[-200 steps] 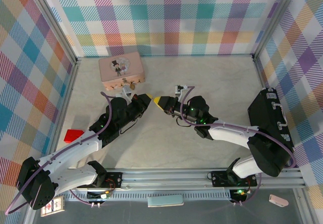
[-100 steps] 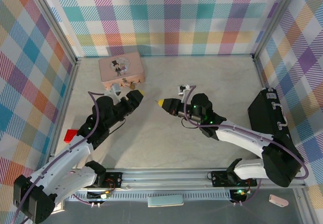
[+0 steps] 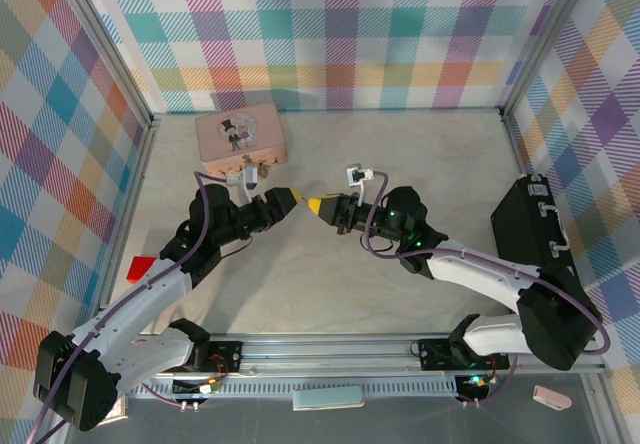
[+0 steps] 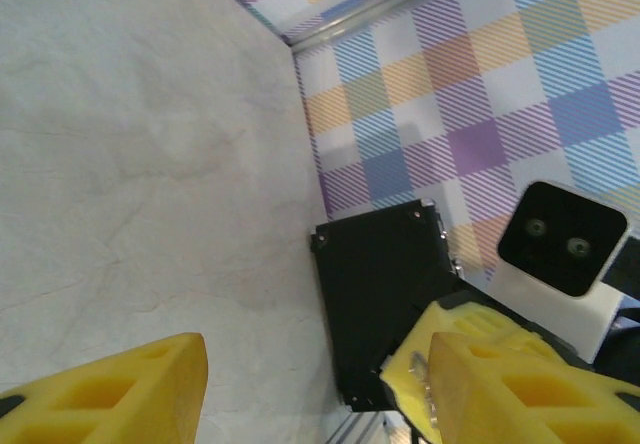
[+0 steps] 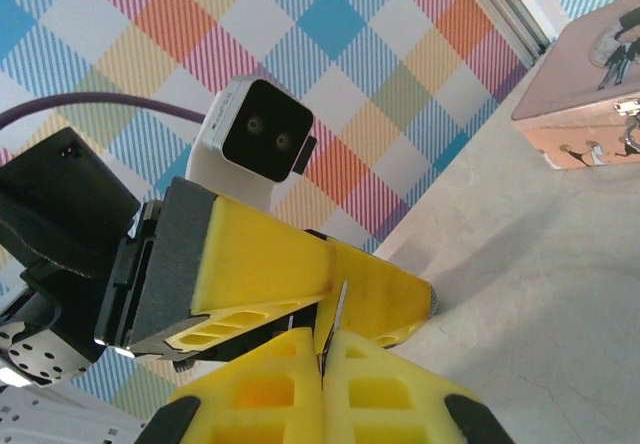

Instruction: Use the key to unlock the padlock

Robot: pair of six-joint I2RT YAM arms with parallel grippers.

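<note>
Key (image 5: pixel 338 312), pinched in the closed right gripper (image 3: pixel 315 204), points its long axis at the part-open left gripper (image 3: pixel 291 196) just opposite; padlock (image 3: pixel 262 171) sits by the pink tin (image 3: pixel 240 134) beyond the left gripper, nearer that arm.

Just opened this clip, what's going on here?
The two arms meet tip to tip over the table. The right tool is shut on the key, a thin sliver sticking out between its pads. The left tool is open right beside it, holding nothing. The padlock sits by the front of the pink tin, away from both tools, so the key is not yet at the lock.
</note>
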